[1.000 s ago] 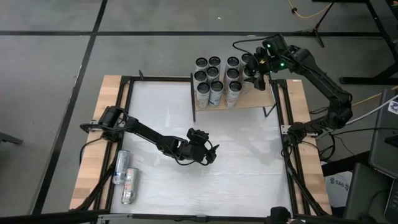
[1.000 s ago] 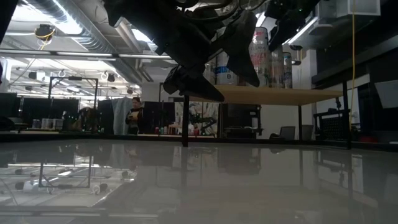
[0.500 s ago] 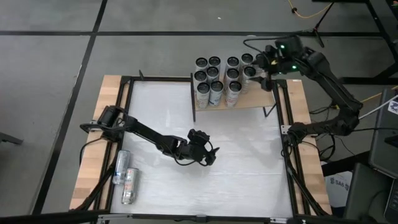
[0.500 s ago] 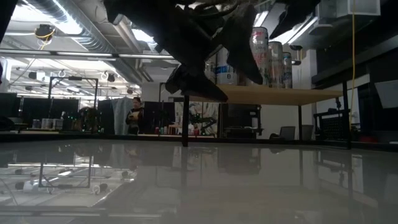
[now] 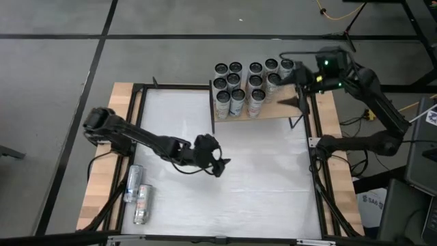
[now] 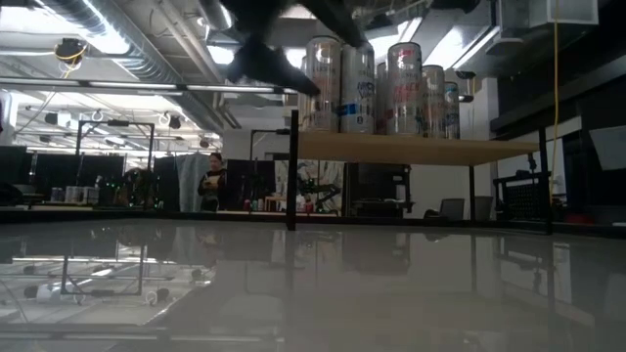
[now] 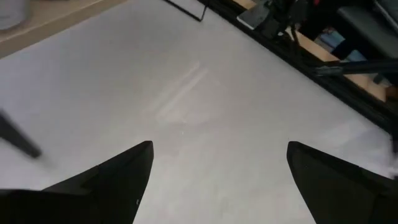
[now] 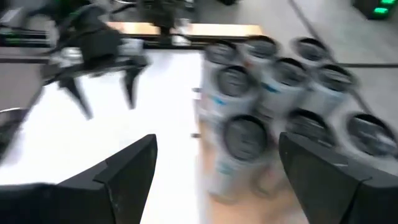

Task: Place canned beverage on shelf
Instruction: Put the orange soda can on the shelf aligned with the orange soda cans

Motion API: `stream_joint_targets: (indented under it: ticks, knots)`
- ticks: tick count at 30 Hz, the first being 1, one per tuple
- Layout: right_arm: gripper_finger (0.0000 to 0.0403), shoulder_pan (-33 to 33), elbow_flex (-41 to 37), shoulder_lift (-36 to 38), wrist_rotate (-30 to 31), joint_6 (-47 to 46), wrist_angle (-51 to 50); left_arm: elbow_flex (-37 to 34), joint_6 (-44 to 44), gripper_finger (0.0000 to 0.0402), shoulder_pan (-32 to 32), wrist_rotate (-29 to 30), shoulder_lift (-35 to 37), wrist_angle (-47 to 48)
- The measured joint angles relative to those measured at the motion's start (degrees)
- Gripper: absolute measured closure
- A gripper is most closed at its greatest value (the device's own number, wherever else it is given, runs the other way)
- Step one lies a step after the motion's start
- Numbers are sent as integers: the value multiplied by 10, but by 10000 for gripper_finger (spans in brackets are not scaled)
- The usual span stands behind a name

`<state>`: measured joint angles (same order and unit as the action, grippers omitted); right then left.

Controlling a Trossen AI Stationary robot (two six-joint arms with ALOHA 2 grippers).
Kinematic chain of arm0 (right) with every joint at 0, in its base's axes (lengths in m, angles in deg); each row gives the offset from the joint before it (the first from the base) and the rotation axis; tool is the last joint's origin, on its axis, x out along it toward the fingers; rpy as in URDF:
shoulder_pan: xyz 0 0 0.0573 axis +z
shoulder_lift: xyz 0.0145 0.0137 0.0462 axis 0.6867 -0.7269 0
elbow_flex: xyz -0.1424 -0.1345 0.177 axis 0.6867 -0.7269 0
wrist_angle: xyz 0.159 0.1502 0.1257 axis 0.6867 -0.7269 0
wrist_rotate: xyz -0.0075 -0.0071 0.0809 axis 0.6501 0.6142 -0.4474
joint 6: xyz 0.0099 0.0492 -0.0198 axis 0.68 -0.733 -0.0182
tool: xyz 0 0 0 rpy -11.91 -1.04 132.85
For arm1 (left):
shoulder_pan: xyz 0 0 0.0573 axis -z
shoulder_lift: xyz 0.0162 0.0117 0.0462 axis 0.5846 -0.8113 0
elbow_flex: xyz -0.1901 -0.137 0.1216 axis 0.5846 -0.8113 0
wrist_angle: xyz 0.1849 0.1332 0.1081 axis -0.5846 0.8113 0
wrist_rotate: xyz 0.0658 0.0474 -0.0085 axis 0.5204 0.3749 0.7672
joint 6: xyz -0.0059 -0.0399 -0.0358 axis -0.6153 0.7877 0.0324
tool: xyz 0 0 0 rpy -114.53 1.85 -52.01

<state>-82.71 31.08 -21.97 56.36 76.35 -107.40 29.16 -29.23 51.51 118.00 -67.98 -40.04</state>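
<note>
Taking the shelf [image 5: 273,109] as the mark: well to its left, two spare cans [image 5: 138,193] lie by the table's left wooden edge strip [image 5: 95,179], and the left gripper [image 5: 216,162] hangs between them and the shelf over bare white tabletop [image 5: 266,184], fingers spread, nothing in them. The shelf stands at the table's far edge with a cluster of upright cans [image 5: 246,83] on it. Off the shelf's right edge hovers the right gripper [image 5: 300,85], fingers apart and empty; behind, a person [image 6: 210,183] stands in the workshop.
</note>
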Motion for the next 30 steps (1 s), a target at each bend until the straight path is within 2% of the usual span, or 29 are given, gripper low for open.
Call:
stream_joint_targets:
  ticks: [6,11,15,21,30]
  knots:
    - [79,135,0,0,24,-41,1,0,146,37,11,-125,89,153]
    - [79,258,0,-12,106,-87,14,0,317,37,43,-247,148,298]
    - [79,344,-1,-29,170,-111,31,0,441,37,89,-326,168,379]
    - [79,436,-44,-62,200,-125,97,0,581,37,185,-388,159,440]
    - [79,505,-113,-125,200,-158,214,0,754,37,309,-391,127,468]
